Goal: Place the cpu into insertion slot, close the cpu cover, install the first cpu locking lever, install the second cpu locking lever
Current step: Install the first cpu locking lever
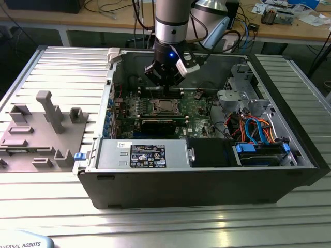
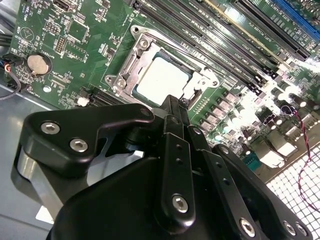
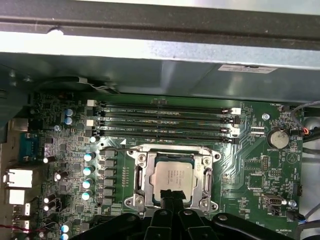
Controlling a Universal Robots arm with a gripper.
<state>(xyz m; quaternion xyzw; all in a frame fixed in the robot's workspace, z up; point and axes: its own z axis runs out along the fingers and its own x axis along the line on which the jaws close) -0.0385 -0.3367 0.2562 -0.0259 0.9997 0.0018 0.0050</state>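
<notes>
The cpu [image 3: 172,175] lies flat in the insertion slot [image 3: 131,201] of the green board, its silver-grey top facing up. The cpu cover [image 3: 142,176] lies down around it as a silvery frame with a square opening. A thin wire lever [image 3: 150,148] runs along one side of the socket. My gripper [image 3: 170,194] hangs just above the socket's edge, fingers together and holding nothing. In the second wrist view the black fingertips [image 2: 173,102] end right beside the cpu [image 2: 160,80] and the cover [image 2: 127,70]. In the exterior view the gripper [image 1: 165,82] hovers inside the open case over the cpu [image 1: 164,106].
Long memory slots [image 3: 165,120] run beside the socket, and a coin battery [image 3: 277,138] sits on the board. The case wall [image 3: 150,55] rises behind. A power supply box [image 1: 145,155] and a drive bay with cables [image 1: 258,139] line the case front. A grey fixture [image 1: 41,129] stands outside the case at the exterior view's left.
</notes>
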